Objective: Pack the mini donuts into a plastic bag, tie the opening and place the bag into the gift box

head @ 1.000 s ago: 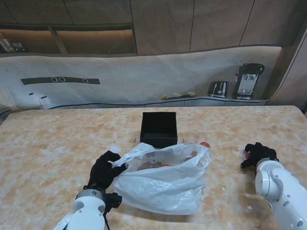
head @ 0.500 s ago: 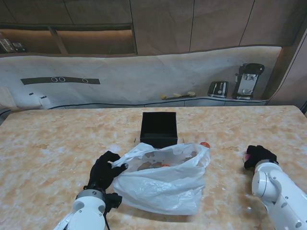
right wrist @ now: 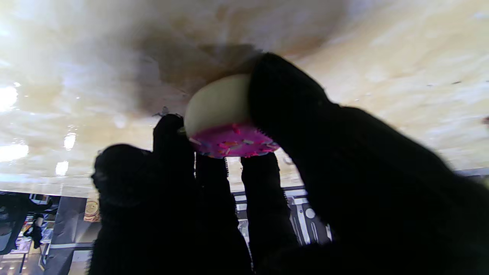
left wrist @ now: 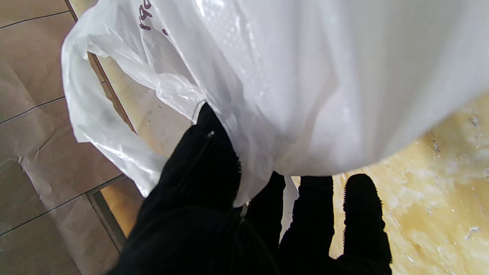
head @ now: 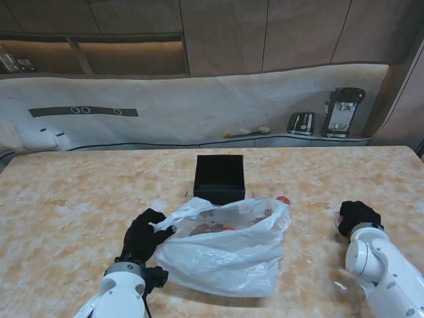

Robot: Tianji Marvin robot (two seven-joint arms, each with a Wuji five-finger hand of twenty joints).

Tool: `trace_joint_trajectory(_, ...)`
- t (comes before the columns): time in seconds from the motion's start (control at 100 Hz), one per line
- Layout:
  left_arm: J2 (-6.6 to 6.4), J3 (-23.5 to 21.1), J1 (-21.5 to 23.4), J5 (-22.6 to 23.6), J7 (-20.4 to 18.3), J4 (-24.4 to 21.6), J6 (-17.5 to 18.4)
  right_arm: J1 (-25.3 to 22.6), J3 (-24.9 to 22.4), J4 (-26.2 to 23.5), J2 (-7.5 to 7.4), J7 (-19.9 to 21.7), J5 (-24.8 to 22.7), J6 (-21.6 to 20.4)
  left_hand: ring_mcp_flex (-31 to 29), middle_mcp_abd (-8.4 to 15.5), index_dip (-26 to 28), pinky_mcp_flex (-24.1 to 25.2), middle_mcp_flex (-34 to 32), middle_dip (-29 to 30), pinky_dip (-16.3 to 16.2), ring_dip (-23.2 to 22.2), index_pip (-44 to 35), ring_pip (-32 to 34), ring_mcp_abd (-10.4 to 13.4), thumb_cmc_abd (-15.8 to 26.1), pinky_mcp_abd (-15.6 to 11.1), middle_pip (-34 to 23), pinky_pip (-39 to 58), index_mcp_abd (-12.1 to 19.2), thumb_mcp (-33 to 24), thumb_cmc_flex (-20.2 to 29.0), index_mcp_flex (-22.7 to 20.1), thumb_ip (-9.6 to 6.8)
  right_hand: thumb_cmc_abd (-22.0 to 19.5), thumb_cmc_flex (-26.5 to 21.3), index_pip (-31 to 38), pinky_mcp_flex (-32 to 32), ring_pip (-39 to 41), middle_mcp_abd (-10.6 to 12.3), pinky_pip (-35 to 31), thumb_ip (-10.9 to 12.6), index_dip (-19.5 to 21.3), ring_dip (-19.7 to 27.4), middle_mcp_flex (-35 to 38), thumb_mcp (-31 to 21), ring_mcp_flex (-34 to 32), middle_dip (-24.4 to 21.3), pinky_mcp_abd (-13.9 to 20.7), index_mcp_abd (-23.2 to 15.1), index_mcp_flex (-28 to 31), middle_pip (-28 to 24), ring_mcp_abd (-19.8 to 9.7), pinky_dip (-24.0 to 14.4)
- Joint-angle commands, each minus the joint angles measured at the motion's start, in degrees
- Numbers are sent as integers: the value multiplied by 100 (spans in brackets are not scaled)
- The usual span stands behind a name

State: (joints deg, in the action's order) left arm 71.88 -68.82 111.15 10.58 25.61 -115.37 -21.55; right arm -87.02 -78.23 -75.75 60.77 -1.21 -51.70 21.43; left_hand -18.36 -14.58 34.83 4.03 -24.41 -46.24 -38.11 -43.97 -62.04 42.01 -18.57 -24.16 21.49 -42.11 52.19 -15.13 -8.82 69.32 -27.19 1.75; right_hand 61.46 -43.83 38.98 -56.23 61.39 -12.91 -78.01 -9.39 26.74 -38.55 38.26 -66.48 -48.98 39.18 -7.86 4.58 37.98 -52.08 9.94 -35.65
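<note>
A white plastic bag (head: 228, 248) lies on the table in front of me, its mouth toward the black gift box (head: 220, 177). Brown shapes show through its upper part. My left hand (head: 144, 235) in its black glove is hooked, half open, around the bag's left rim; the left wrist view shows the film (left wrist: 275, 84) between thumb and fingers (left wrist: 206, 168). My right hand (head: 356, 215) is at the right of the table, shut on a pink-iced mini donut (right wrist: 225, 122) with sprinkles, pressed against the table top. Another small red donut (head: 283, 199) lies beside the bag's right corner.
The open black gift box stands just beyond the bag. Appliances (head: 343, 111) and small items are printed on the backdrop behind the table. The marbled table top (head: 66, 199) stretches wide to both sides.
My right hand has drawn slightly toward me and curled over the pink donut. The left hand and the bag have stayed put.
</note>
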Motion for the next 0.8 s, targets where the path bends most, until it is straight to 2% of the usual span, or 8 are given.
trace_joint_trajectory(0.0,20,-6,40,-7,-75,-59,26,-145,-28,-34,65,120,28,-87,73,138,24,94,111,61,-22,74,-241,5,36,125,-159,-98,-47,20,123,121,44,-165,-38,-618,509,-166,470,92,-202,104,150,-178,275,-744,-272,445,353,-157,380,-459,98,-108)
trace_joint_trajectory(0.21,20,6,30,-29,-81,-49,38,-311,-363,-347,88,-129,23,-887,67,145,32,93,107,65,-21,77,-253,1,45,119,-159,-93,-47,36,127,119,56,-161,-25,-613,607,-124,499,122,-192,82,195,-149,332,-802,-317,464,450,-175,378,-482,68,-56)
trace_joint_trajectory(0.39,23,22,24,-20,-78,-42,17,-461,-602,-823,117,-160,125,-1308,64,140,34,93,99,60,-21,77,-252,-1,44,124,-159,-94,-47,29,125,120,56,-161,-2,-618,629,-133,496,120,-208,72,198,-132,341,-799,-337,458,484,-178,381,-479,69,-16)
trace_joint_trajectory(0.54,24,26,21,-14,-73,-38,9,-587,-738,-1308,149,-109,343,-1592,66,139,36,93,103,57,-21,75,-250,1,45,126,-159,-92,-47,24,126,118,58,-161,-32,-608,626,-149,487,110,-231,68,191,-130,325,-801,-324,452,484,-152,373,-465,75,-9)
trace_joint_trajectory(0.79,23,37,6,3,-75,-23,5,-737,-815,-2154,137,258,631,-2192,71,145,40,95,106,46,-20,75,-250,-3,44,126,-160,-91,-48,24,128,120,60,-162,-82,-585,635,-150,479,104,-240,56,205,-140,324,-789,-318,465,490,-138,379,-464,97,-36)
